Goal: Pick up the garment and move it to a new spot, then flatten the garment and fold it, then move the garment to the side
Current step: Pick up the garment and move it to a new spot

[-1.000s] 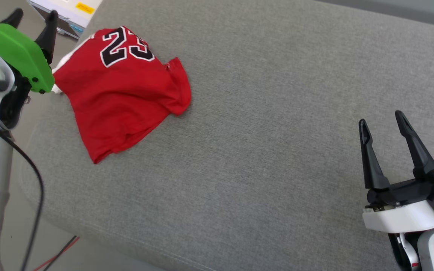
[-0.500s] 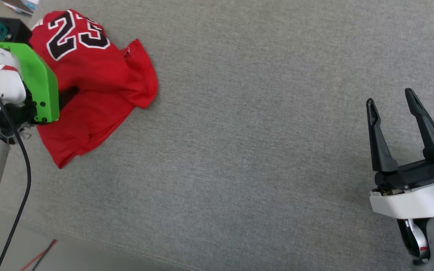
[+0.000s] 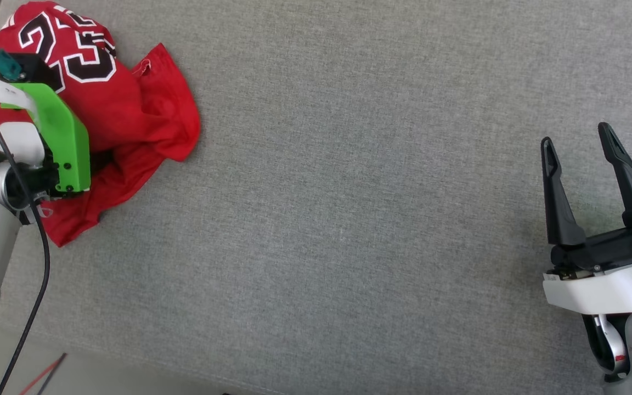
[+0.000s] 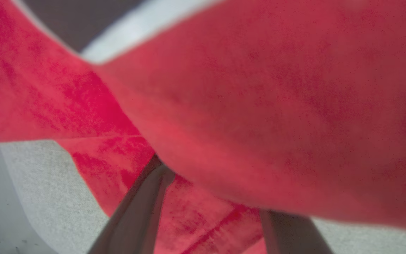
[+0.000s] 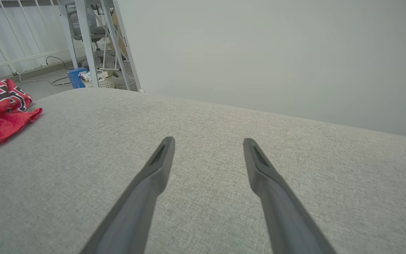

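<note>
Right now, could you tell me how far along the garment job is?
Nothing looks finished: the garment lies crumpled on the cushion, far left. In hand: the left gripper, jaws apart, is pushed into its folds. The right gripper hangs open. Left: moving, flattening, folding, setting aside.

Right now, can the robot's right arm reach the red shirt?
Probably not from there. The right gripper hangs open at the far right of the grey cushion, while the shirt lies bunched at the far left. Nothing stands between them.

Free passage: you have the grey padded surface (image 3: pixel 349 219) bare between the bunched garment (image 3: pixel 151 115) at its left end and the right claw (image 3: pixel 576 136); white frame legs (image 5: pixel 90 42) stand beyond the far edge.
</note>
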